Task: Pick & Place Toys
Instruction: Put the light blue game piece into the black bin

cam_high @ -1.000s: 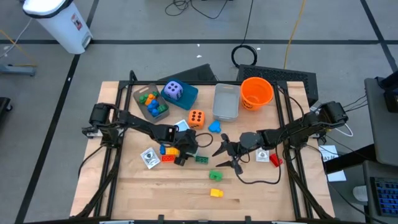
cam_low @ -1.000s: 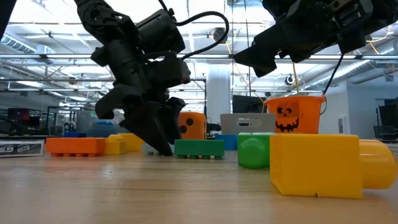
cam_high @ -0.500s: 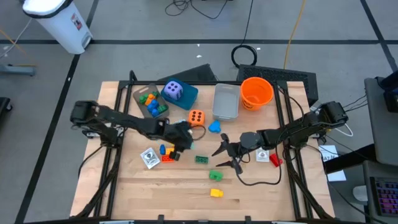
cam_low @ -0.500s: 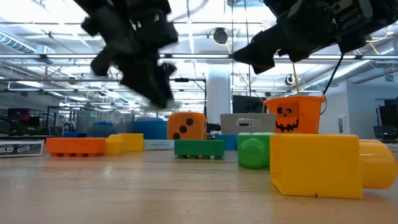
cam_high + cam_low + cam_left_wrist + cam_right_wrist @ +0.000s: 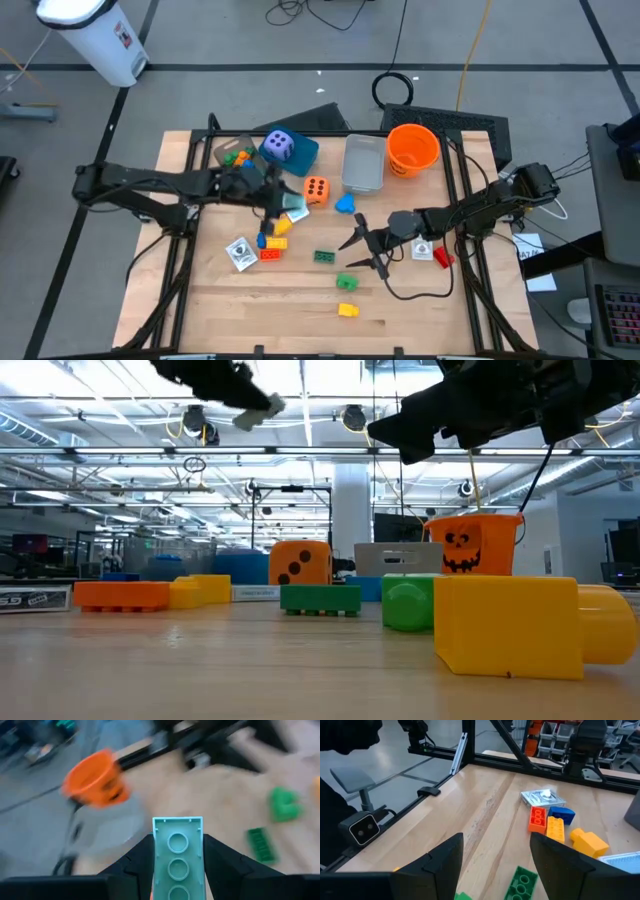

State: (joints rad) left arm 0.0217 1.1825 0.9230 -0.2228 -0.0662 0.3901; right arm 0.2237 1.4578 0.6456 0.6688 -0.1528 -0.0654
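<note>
My left gripper point(image 5: 280, 198) hangs high above the table's middle, shut on a pale green brick point(image 5: 177, 855), which also shows in the low view as the pale brick point(image 5: 258, 408). My right gripper point(image 5: 358, 252) waits open above the table, right of centre, with nothing between its fingers point(image 5: 496, 840). On the table lie a green brick point(image 5: 325, 257), a round green piece point(image 5: 346, 283), a yellow brick point(image 5: 347, 310), a red, blue and yellow cluster point(image 5: 270, 245), a card point(image 5: 240, 253) and an orange die point(image 5: 316, 188). A purple die point(image 5: 281, 146) sits on the teal box point(image 5: 303, 155). My left gripper pinches the pale green brick by its two long sides point(image 5: 156, 851) between its two fingers. The fingers lie along the brick, whose free end sticks out beyond them. The brick is lifted clear of the table, slanting a little downward with the gripper.
At the far edge stand the orange bucket point(image 5: 412, 148), a grey tray point(image 5: 363, 163) and a clear tub of bricks point(image 5: 240, 162). A blue piece point(image 5: 345, 204) lies by the die. A red brick point(image 5: 441, 259) and a card point(image 5: 422, 250) lie under my right arm.
My left gripper has risen from the table beside the red and yellow bricks and moved a little toward the far side. It has tipped from pointing steeply down to nearer level, carrying the pale green brick up clear of the table.
</note>
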